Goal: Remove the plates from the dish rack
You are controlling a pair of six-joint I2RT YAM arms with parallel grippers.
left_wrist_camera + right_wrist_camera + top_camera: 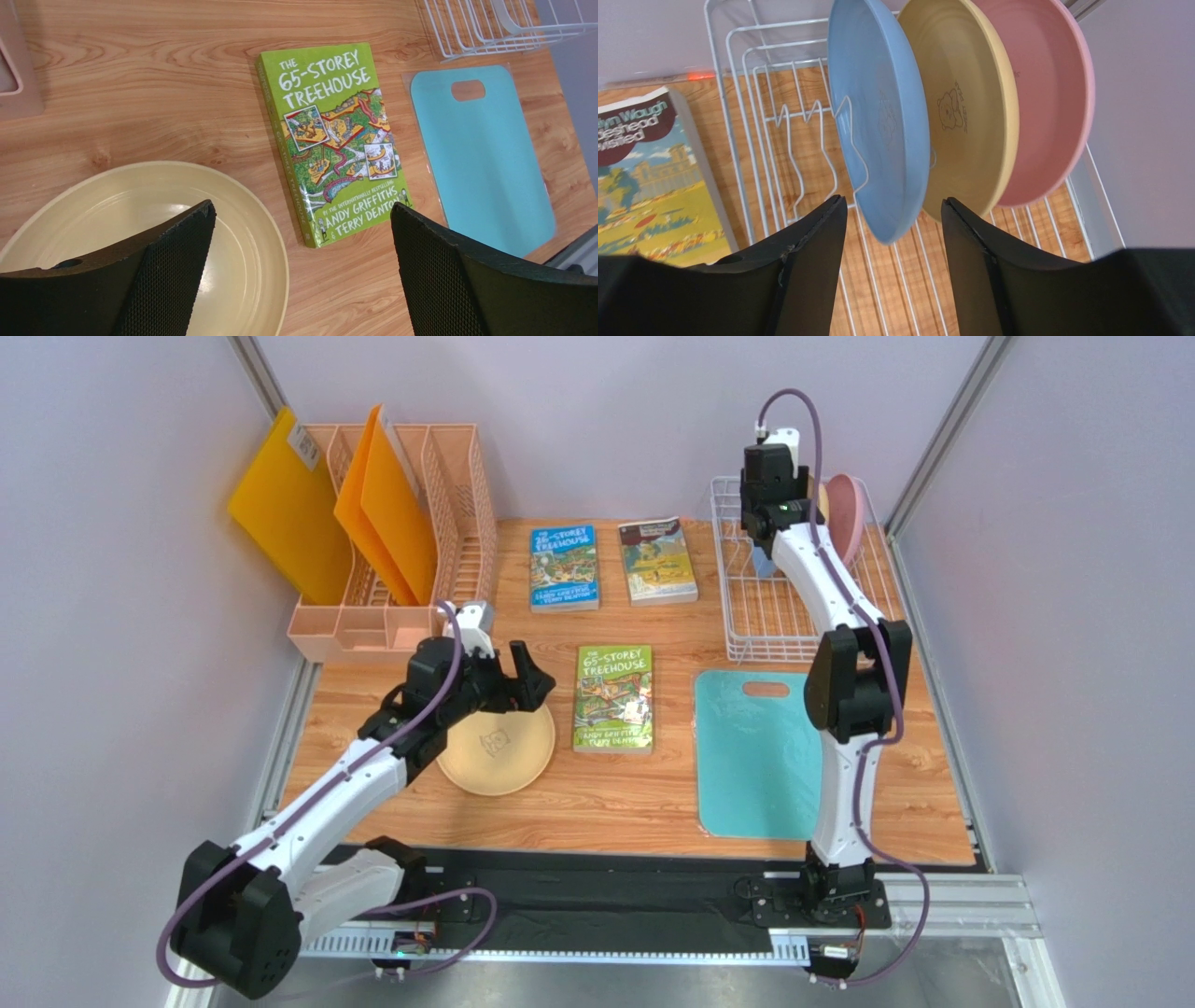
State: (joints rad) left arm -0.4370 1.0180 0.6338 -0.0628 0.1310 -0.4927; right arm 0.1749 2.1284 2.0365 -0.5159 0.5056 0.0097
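Plates come out of the rack one by one, and I think the job is about a quarter done: one is out and three are left to move.

Nearest to the arms, the tan plate (pixel 494 751) lies flat on the tabletop (pixel 617 812). The left claw (pixel 508 693) hangs just over it, spread wide and holding nothing. In the top view the tan plate sits at about 6 o'clock from that claw. In the left wrist view it shows under the left finger, at about 8 o'clock. A green book (pixel 615 697) lies just beside the plate, at 3 o'clock.

Farther back, at about 1 o'clock on the tabletop, is the dish rack (pixel 765 623). Three plates stand on edge in it: the blue plate (pixel 878 119), then the pale yellow plate (pixel 962 119), then the pink plate (pixel 1046 98), in a row going toward 3 o'clock in the right wrist view. The right claw (pixel 892 210) is spread open too. The low edge of the blue plate dips between its two fingers, at 12 o'clock from the gap. The fingers do not pinch it yet, so I think the blue one comes out next.
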